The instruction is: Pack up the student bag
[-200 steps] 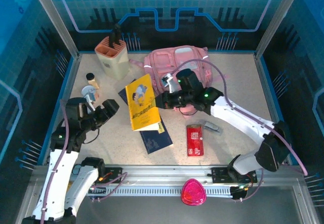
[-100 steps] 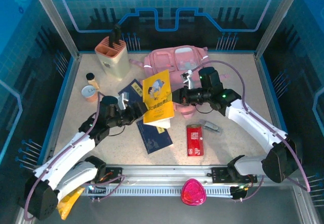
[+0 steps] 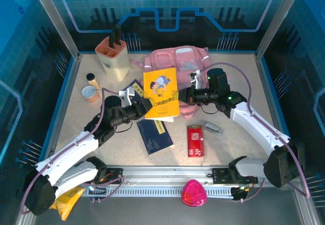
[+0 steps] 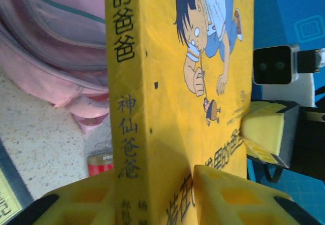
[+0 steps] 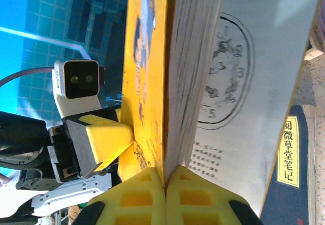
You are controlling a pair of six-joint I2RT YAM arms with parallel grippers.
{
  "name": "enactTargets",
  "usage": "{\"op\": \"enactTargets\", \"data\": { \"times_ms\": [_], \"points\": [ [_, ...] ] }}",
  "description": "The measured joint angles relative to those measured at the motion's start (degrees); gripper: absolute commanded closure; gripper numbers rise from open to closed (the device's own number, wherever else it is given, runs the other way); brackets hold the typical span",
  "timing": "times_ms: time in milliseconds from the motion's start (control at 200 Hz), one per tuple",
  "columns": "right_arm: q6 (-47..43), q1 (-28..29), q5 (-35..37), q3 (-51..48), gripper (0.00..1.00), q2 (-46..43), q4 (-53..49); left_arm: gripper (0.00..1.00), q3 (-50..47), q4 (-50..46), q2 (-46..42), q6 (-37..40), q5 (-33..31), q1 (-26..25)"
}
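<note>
The student bag (image 3: 175,61), pink and soft, lies at the back centre of the table and also shows as pink fabric (image 4: 56,47) behind the book. A yellow book (image 3: 160,94) with a cartoon boy on its cover is held up in front of the bag, between both grippers. My left gripper (image 3: 145,108) is closing on the book's lower spine end (image 4: 127,133), its yellow fingers (image 4: 238,197) at both sides. My right gripper (image 3: 182,97) is shut on the yellow cover's edge (image 5: 152,83), and the white pages (image 5: 254,83) hang open beside it.
A blue notebook (image 3: 155,136) lies below the book, with a red box (image 3: 195,140) and a small silver object (image 3: 212,127) to its right. A beige holder (image 3: 114,57), a bottle (image 3: 91,77) and a cup (image 3: 91,94) stand at the back left. A pink pouch (image 3: 193,193) rests on the front rail.
The left arm swung in from the left and is closing on the yellow book. The right gripper carried the book slightly right, toward the bag.
</note>
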Motion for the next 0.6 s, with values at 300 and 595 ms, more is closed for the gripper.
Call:
{"op": "enactTargets", "data": {
  "times_ms": [300,595],
  "points": [
    [-1.4,-1.7,0.1,-2.5,0.57,-0.1,0.0,0.96,0.8,1.9,2.2,0.1,-2.4,-2.6],
    [-2.3,-4.0,-1.3,-5.1,0.0,-5.4,-1.7,1.0,1.0,6.9,2.3,0.3,-3.8,-4.3]
  ]
}}
